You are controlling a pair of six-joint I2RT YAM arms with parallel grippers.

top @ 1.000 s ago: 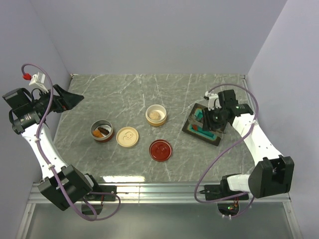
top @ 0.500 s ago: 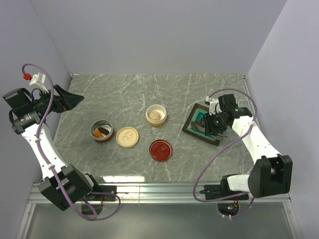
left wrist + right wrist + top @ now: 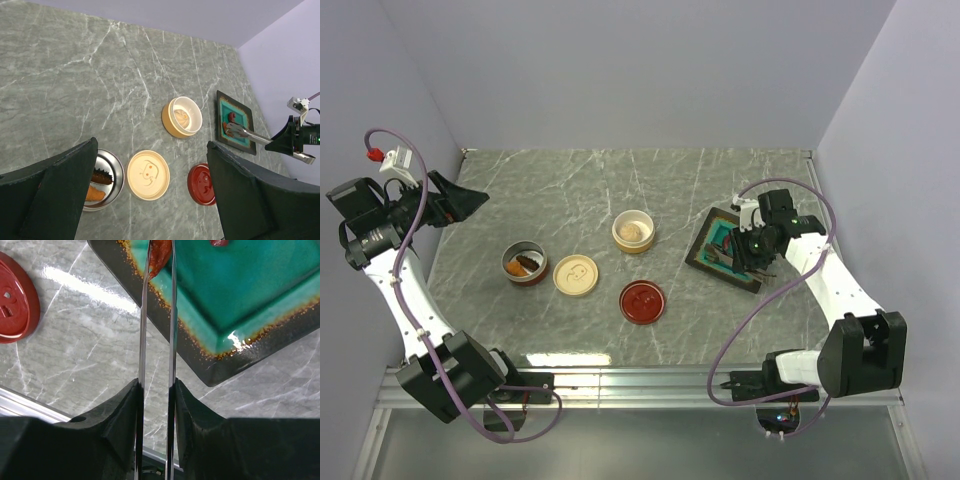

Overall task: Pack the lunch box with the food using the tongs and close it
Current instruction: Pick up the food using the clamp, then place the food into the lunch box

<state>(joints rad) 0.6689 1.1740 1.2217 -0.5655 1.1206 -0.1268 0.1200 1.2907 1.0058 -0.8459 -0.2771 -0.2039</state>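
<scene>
Two right fingers [image 3: 120, 405]: we see them pressed on the outer faces of the tongs [image 3: 248, 134], one on each arm, squeezing the arms nearly parallel with a slim gap between; the right gripper [image 3: 156, 385] is thus partly closed on the tool.
Tong tips: at 12 o'clock from the fingers in the wrist view, pinching or touching a red-orange food piece [image 3: 159, 257]; we cannot tell whether it is lifted.
How the tongs handle: we judge them light, springy and slick; hold them at mid-length with steady pressure, or the arms will spring apart.
How the food handles: small, probably soft and greasy; we would nip it across the middle, gently.
Teal plate [image 3: 240, 300]: at 3 o'clock on the table [image 3: 570, 180] in the top view; dark speckled rim; holds that piece and one more red bit [image 3: 219, 242] at the frame edge.
Tan bowl [image 3: 634, 246]: near the centre, toward 12 o'clock; open, with a pale tan lump inside.
Steel tin [image 3: 504, 262]: at 9 o'clock; open, with orange and brown pieces inside.
Cream lid [image 3: 575, 275]: just at 3 o'clock of the tin, lying flat.
Red lid [image 3: 643, 301]: at 6 o'clock from the bowl, apart from it.
Left gripper [image 3: 150, 147]: at 10 o'clock, raised, spread wide, holding nothing.
</scene>
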